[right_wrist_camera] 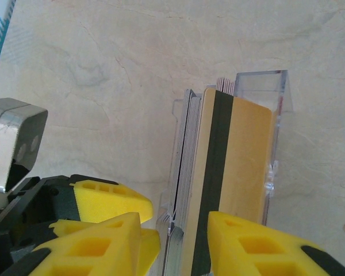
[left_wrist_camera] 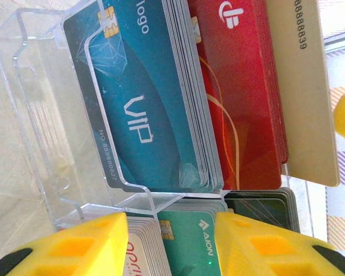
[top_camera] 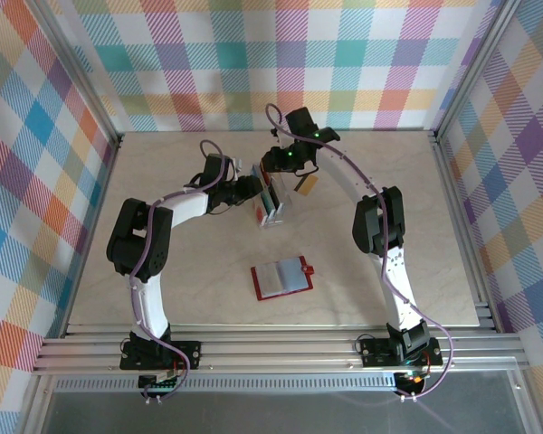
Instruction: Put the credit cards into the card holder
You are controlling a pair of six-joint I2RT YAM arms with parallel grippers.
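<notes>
Plaid walls ring a pale marble-look table [top_camera: 389, 163], where the red card holder [top_camera: 282, 278] lies open and flat, near the arms and well apart from the clear rack [top_camera: 273, 210] that holds the credit cards. The step in hand looks like pulling a card from the rack.

The right gripper [right_wrist_camera: 181, 236] stands with its fingers parted either side of the rack's end, not pinched on the gold card with a dark stripe [right_wrist_camera: 241, 167] upright there. Next it must close on that one card alone and lift it straight.

The left gripper [left_wrist_camera: 171, 241] has its fingers spread about the lower stacks. Whether they press the rack I cannot tell.

Its wrist view shows the card faces, a teal VIP card [left_wrist_camera: 138, 109] and a red card [left_wrist_camera: 241, 98]. The top view alone shows the holder.
</notes>
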